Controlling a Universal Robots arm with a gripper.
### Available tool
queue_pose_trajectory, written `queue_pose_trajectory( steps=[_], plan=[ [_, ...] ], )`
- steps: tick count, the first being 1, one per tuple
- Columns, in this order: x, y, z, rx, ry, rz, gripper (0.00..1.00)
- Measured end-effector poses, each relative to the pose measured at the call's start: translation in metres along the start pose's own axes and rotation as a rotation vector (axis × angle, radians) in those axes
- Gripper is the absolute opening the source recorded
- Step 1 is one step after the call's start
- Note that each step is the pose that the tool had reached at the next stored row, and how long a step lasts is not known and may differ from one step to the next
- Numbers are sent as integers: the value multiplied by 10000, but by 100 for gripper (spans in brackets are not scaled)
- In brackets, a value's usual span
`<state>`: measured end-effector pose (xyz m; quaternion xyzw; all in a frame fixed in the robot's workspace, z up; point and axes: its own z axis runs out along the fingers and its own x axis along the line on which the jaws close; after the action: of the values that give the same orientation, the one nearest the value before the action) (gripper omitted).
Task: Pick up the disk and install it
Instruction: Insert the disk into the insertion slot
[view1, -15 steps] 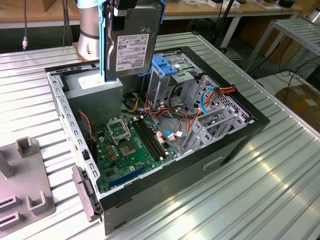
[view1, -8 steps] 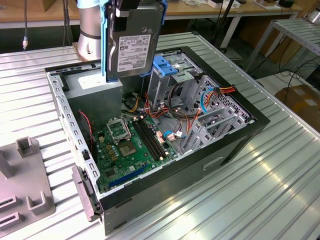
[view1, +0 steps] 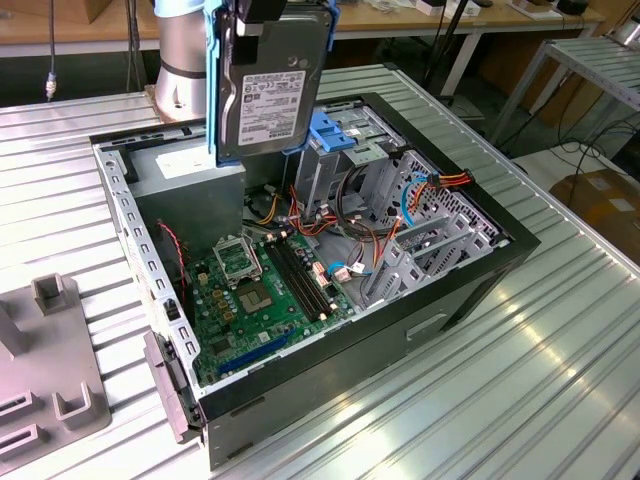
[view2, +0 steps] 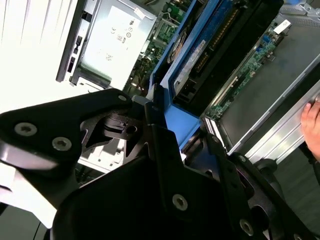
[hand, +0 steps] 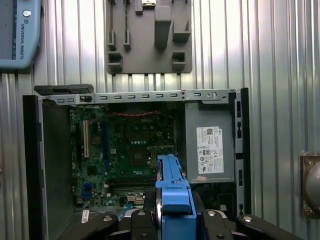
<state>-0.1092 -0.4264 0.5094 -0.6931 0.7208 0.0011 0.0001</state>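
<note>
The disk (view1: 272, 85) hangs upright at top centre of the exterior view, above the open computer case (view1: 470, 285). The gripper (hand: 173, 216) is clamped on its blue rail. We judge it stiff, weighty and shock-sensitive, so we'd hold the rail edges only.

Above the computer case (view1: 330, 385), the disk (view1: 272, 95)

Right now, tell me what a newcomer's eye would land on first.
The blue-framed disk, hanging upright in the hand over the open computer case, grabs attention first. Below it, the green motherboard lies exposed on the case floor, with orange and red cables toward the exterior view's right.
</note>
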Motion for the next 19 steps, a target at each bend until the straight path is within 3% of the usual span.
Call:
queue_pose_trajectory(
  steps=[19],
  plan=[
    [46,-53,3,0,0,2,37]
  ],
)
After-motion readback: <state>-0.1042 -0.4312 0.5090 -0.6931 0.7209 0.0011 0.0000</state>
